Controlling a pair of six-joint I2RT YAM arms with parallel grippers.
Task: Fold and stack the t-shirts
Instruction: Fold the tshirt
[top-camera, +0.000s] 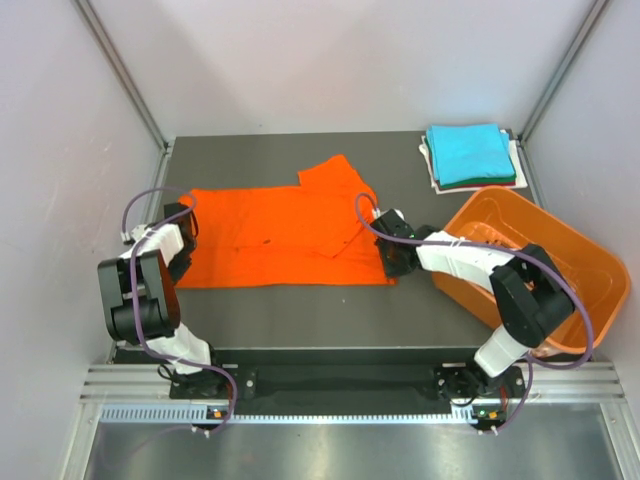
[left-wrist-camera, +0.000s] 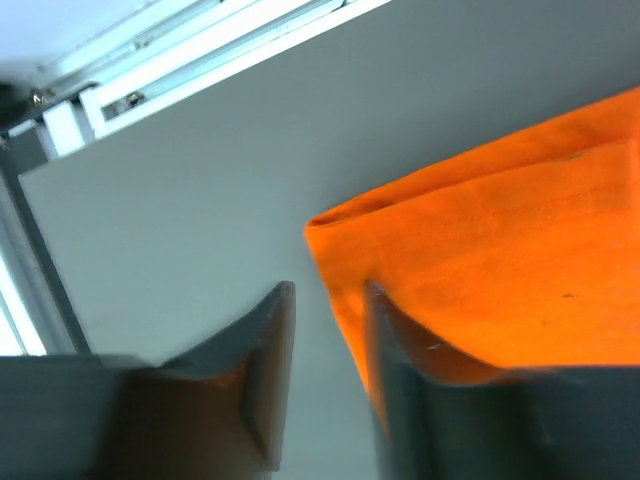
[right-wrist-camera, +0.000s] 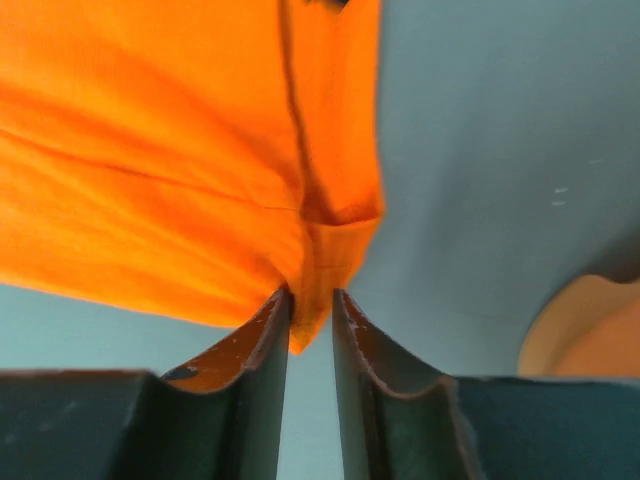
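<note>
A bright orange t-shirt (top-camera: 280, 235) lies flat across the middle of the dark table, one sleeve sticking out at its upper right. My left gripper (top-camera: 185, 243) sits at the shirt's left edge. In the left wrist view it (left-wrist-camera: 330, 287) is open, bare table shows between the fingers, and the shirt's folded edge (left-wrist-camera: 500, 270) lies beside the right finger. My right gripper (top-camera: 386, 256) is at the shirt's near right corner. Its jaws (right-wrist-camera: 311, 292) stand slightly apart, with the tip of the cloth corner (right-wrist-camera: 170, 150) hanging between them. A turquoise folded t-shirt (top-camera: 470, 152) tops a stack at the back right.
An orange plastic basket (top-camera: 590, 260) stands tilted at the right, just beyond my right arm; its rim (right-wrist-camera: 585, 330) shows in the right wrist view. White and dark cloth (top-camera: 430, 165) peeks out under the turquoise shirt. Grey walls close in on both sides.
</note>
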